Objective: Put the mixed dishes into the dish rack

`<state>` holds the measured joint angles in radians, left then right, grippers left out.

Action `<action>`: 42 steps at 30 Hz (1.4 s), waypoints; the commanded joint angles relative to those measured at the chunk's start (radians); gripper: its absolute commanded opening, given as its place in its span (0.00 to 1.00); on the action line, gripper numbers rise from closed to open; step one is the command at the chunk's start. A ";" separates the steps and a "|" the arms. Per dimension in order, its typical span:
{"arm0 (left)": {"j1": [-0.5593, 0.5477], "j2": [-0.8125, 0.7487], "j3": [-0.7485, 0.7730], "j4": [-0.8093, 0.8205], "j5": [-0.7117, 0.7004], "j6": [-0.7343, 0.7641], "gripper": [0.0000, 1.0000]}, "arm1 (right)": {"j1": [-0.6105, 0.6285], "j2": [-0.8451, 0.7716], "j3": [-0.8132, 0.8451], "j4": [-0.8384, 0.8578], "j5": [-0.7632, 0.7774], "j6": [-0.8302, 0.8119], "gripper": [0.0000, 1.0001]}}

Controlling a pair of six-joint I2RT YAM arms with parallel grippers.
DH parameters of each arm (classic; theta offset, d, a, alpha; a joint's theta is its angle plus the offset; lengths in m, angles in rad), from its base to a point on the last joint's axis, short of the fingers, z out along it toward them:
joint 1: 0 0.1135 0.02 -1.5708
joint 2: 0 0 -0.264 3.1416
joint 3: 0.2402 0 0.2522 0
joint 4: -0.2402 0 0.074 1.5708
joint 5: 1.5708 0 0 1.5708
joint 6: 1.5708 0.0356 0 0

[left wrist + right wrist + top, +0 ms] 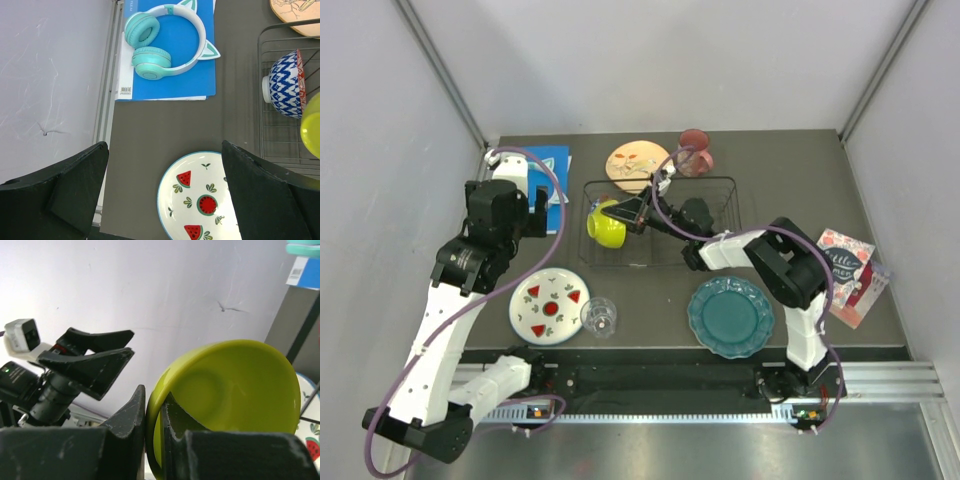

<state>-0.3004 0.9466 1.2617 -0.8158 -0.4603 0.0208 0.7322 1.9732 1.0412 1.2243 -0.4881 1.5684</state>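
The black wire dish rack [718, 204] has a blue-and-white patterned bowl [284, 82] lying on its side inside. The right arm stretches across the rack. Its right gripper [628, 212] is clenched on the rim of a lime-green bowl [603, 224], one finger inside and one outside, holding it tilted. The left gripper [164, 160] is released, jaws wide, above the worktop [165, 120]. A watermelon plate [200, 205] lies directly beneath it, with the rack to its right.

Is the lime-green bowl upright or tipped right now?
Tipped. The lime-green bowl faces sideways, rim pinched by the right gripper, at the left end of the dish rack.
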 commanded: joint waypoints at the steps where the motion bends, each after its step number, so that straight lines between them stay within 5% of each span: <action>1: 0.007 -0.017 0.005 0.021 0.012 -0.018 0.99 | 0.013 0.036 0.066 0.110 0.036 -0.004 0.00; 31: 0.017 0.001 0.039 0.021 0.029 -0.016 0.99 | 0.056 0.052 -0.030 -0.130 0.045 -0.215 0.01; 34: 0.017 0.006 0.051 0.018 0.032 -0.015 0.99 | 0.064 0.041 -0.018 -0.189 0.052 -0.252 0.38; 35: 0.015 0.006 0.057 0.017 0.034 -0.015 0.99 | 0.065 0.038 -0.014 -0.224 0.052 -0.260 0.59; 38: 0.017 0.011 0.065 0.015 0.034 -0.015 0.99 | 0.075 0.018 0.011 -0.293 0.057 -0.306 0.73; 42: 0.015 0.012 0.068 0.015 0.040 -0.016 0.99 | 0.085 -0.022 0.043 -0.396 0.052 -0.401 0.77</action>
<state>-0.2893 0.9588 1.2896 -0.8177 -0.4339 0.0204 0.7883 2.0338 1.0302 0.9344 -0.4313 1.2823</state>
